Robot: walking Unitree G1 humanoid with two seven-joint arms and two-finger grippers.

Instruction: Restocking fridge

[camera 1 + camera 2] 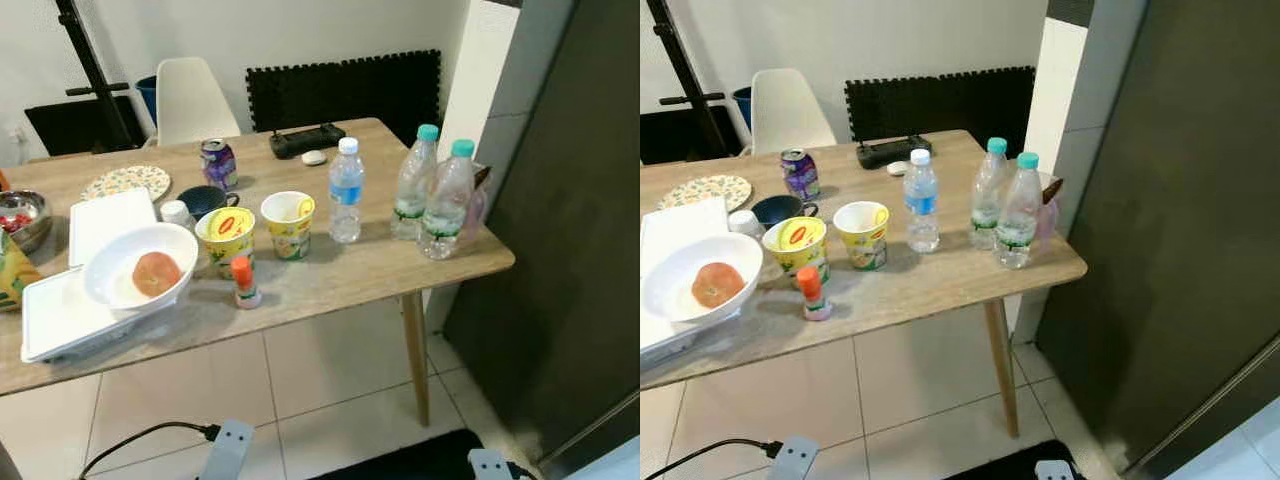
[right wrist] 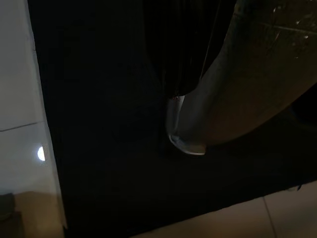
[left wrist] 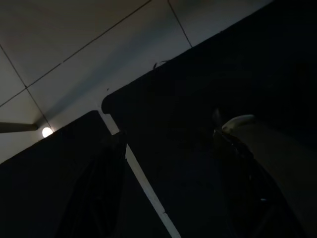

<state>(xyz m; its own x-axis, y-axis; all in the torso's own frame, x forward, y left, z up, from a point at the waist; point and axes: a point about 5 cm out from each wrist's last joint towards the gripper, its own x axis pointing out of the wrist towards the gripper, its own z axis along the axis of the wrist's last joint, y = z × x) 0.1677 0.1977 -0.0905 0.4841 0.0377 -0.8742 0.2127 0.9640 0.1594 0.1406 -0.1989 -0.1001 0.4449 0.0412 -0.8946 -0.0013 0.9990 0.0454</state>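
Fingers: left gripper [image 3: 163,188], two dark fingers [image 3: 101,193] faintly made out, set apart with nothing between them, hanging over a dark mat and pale floor tiles. Right gripper: view too dark to tell how its fingers stand. Both arms hang idle, low and well short of the table.

Table [image 1: 330,285], wooden, stock laid out:
- Three water bottles. One blue-labelled, white cap [image 1: 346,190], about centre. Two teal-capped [image 1: 414,183] [image 1: 446,199] at its 3 o'clock, standing close together near the table's right end.
- Two yellow cups [image 1: 289,224] [image 1: 226,238] at the white-cap bottle's 9 o'clock, side by side.
- Small orange-capped bottle [image 1: 243,282] just in front of the cups, at 6 o'clock from them.
- Purple can [image 1: 218,164] at 11 o'clock from the cups; dark mug [image 1: 205,201] beside them.
- White bowl [image 1: 105,275] holding a reddish fruit [image 1: 156,273], resting on a white tray [image 1: 55,320] at the left end.

Fridge [image 1: 560,220]: dark door, shut, at 3 o'clock from the table, just beyond the teal-capped bottles.

Step in hand, by my reading: the approach; nothing picked up, fridge unopened. The next move likely calls for stepping closer, raising an arm, and either opening the door or closing on the nearest bottle upright.
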